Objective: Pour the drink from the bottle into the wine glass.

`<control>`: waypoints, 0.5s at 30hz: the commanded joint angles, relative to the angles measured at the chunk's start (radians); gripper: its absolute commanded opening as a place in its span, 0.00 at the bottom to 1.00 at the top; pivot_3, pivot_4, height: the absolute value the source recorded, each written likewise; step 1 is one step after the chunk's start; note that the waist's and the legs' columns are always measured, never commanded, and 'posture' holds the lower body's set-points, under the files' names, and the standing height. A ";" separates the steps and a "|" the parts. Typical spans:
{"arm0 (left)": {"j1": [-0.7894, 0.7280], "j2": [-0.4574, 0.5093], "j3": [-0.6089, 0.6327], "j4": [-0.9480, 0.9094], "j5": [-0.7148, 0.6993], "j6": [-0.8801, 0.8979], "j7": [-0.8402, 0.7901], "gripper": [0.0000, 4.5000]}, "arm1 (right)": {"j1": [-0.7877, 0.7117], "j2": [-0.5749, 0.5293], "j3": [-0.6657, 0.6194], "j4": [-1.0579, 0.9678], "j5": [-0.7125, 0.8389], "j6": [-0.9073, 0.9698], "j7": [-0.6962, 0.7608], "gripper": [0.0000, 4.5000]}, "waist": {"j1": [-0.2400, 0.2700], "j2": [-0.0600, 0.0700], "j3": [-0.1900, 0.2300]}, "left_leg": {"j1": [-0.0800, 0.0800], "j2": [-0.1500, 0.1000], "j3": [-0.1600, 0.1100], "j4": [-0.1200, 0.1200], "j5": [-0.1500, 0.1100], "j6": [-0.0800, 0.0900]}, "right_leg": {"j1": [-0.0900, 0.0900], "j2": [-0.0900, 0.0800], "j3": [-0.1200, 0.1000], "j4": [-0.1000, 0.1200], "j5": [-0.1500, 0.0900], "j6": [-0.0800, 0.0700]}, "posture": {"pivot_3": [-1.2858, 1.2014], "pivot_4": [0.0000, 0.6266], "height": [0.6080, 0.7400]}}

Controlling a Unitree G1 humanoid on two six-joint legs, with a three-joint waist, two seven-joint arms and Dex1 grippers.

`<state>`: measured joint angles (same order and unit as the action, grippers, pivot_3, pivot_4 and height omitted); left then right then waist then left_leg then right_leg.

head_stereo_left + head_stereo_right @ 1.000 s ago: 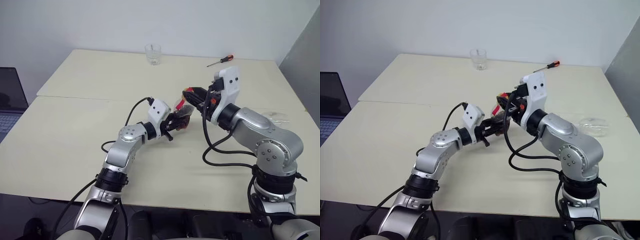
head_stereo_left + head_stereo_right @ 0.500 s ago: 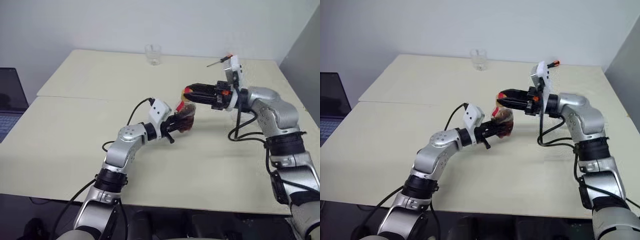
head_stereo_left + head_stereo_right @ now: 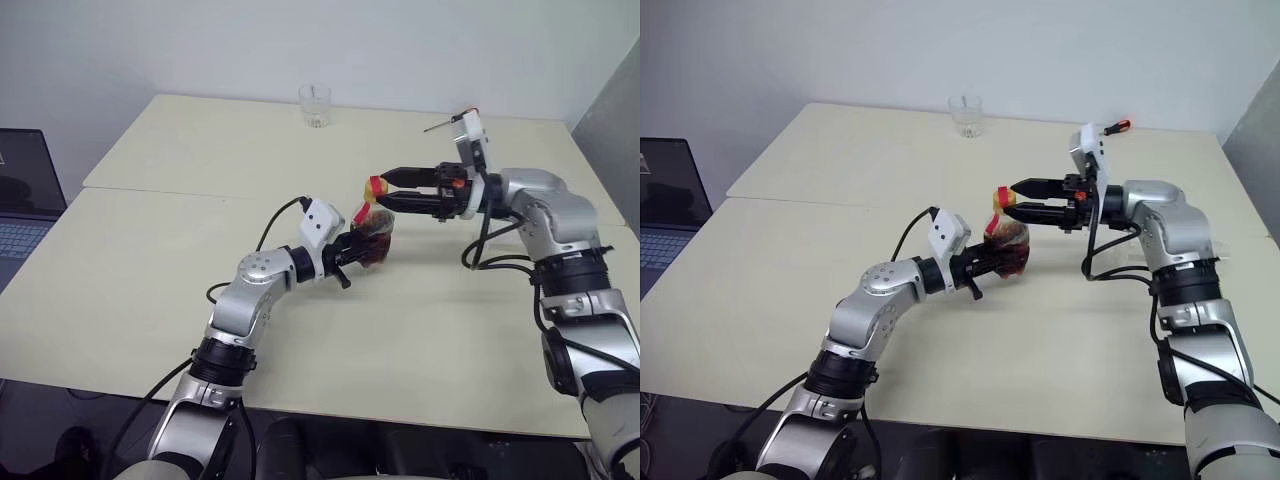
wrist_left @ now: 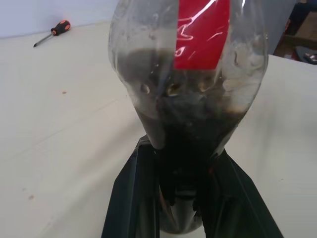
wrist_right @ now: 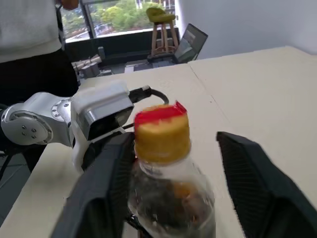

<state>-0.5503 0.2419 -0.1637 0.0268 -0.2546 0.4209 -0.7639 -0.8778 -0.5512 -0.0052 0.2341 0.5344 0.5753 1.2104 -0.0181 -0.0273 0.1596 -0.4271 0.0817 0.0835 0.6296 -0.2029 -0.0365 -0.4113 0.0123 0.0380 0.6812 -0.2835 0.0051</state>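
A small clear bottle (image 3: 374,243) with a red label strip and a yellow cap (image 5: 162,139) hangs just above the table's middle. My left gripper (image 3: 358,251) is shut on its lower body. Dark brown drink (image 4: 188,124) fills the bottom of the bottle. My right gripper (image 3: 384,189) reaches in level from the right and is open. One of its fingers (image 5: 111,173) stands on each side of the cap without touching it. The wine glass lies on its side on the right of the table, mostly hidden behind my right arm.
A short clear tumbler (image 3: 314,105) stands at the table's far edge. A red-handled screwdriver (image 3: 1118,125) lies at the far right. An open laptop (image 3: 25,190) sits off the table's left side. A person (image 5: 29,34) stands behind my left arm in the right wrist view.
My right gripper has swung out to the right, turned to point left, and opened around the cap. The left gripper and the bottle have stayed in place.
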 commanded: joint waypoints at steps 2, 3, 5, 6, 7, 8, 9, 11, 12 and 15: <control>-0.040 0.024 0.015 -0.029 -0.027 -0.037 -0.053 0.14 | 0.071 -0.050 -0.180 -0.314 0.149 0.144 -0.167 1.00 | 0.001 0.001 0.000 | 0.000 0.000 0.000 0.000 0.000 0.000 | 0.000 0.000 0.000 0.000 0.000 0.000 | 0.52 0.24 1.00; -0.050 0.033 0.017 -0.015 -0.030 -0.045 -0.071 0.14 | 0.102 -0.062 -0.218 -0.385 0.150 0.158 -0.229 1.00 | 0.001 0.001 0.000 | 0.000 0.000 0.000 0.000 0.000 0.000 | 0.000 0.001 -0.001 0.000 0.000 0.000 | 0.52 0.24 1.00; -0.071 0.047 0.019 0.016 -0.034 -0.062 -0.107 0.14 | 0.157 -0.070 -0.271 -0.507 0.117 0.191 -0.386 1.00 | 0.000 0.001 0.000 | 0.000 0.000 0.000 0.000 0.000 0.000 | 0.000 0.001 -0.001 0.000 0.000 0.000 | 0.52 0.24 1.00; -0.082 0.053 0.019 0.032 -0.038 -0.071 -0.126 0.14 | 0.181 -0.067 -0.293 -0.562 0.116 0.230 -0.463 1.00 | -0.001 0.001 0.000 | 0.000 0.000 0.000 0.000 0.000 0.000 | 0.000 0.001 -0.001 0.001 0.000 0.000 | 0.52 0.24 1.00; -0.088 0.056 0.020 0.042 -0.041 -0.077 -0.139 0.14 | 0.197 -0.064 -0.306 -0.597 0.125 0.262 -0.516 1.00 | -0.003 0.001 0.000 | 0.000 0.000 0.000 0.000 0.000 0.000 | 0.000 0.001 -0.001 0.001 0.000 0.000 | 0.52 0.24 1.00; -0.102 0.058 0.021 0.063 -0.048 -0.085 -0.163 0.14 | 0.223 -0.045 -0.331 -0.668 0.149 0.308 -0.594 1.00 | -0.006 0.001 0.000 | 0.000 0.000 0.000 0.000 0.000 0.000 | 0.000 0.001 -0.001 0.001 0.000 0.000 | 0.52 0.24 1.00; -0.120 0.062 0.019 0.090 -0.052 -0.095 -0.193 0.14 | 0.247 -0.019 -0.352 -0.756 0.175 0.372 -0.687 1.00 | -0.007 0.001 0.000 | 0.001 0.000 0.000 0.000 0.000 0.000 | 0.000 0.001 0.000 0.001 0.000 0.000 | 0.52 0.24 1.00; -0.165 0.067 0.018 0.162 -0.060 -0.122 -0.262 0.14 | 0.310 0.012 -0.358 -0.958 0.229 0.513 -0.841 1.00 | -0.009 0.001 0.000 | 0.001 0.000 0.000 0.000 0.000 0.000 | 0.000 0.001 -0.001 0.001 0.000 0.001 | 0.52 0.24 1.00; -0.181 0.066 0.019 0.189 -0.061 -0.131 -0.285 0.14 | 0.329 0.017 -0.355 -1.021 0.250 0.559 -0.887 1.00 | -0.010 0.001 0.000 | 0.001 0.000 0.000 0.000 0.000 0.000 | 0.000 0.001 0.000 0.002 0.000 0.001 | 0.52 0.24 1.00; -0.229 0.055 0.014 0.278 -0.069 -0.163 -0.365 0.14 | 0.337 0.060 -0.360 -1.123 0.319 0.664 -1.015 1.00 | -0.014 0.001 0.000 | 0.001 0.000 -0.001 0.000 0.000 0.000 | 0.000 0.001 0.000 0.001 0.000 0.001 | 0.52 0.24 1.00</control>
<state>-0.7478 0.3056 -0.1586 0.2992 -0.2956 0.2959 -1.0831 -0.5231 -0.5075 -0.3363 -0.8265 0.8081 1.1974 0.2682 -0.0317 -0.0264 0.1601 -0.4265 0.0817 0.0826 0.6295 -0.2028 -0.0366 -0.4113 0.0137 0.0384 0.6823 -0.2837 0.0064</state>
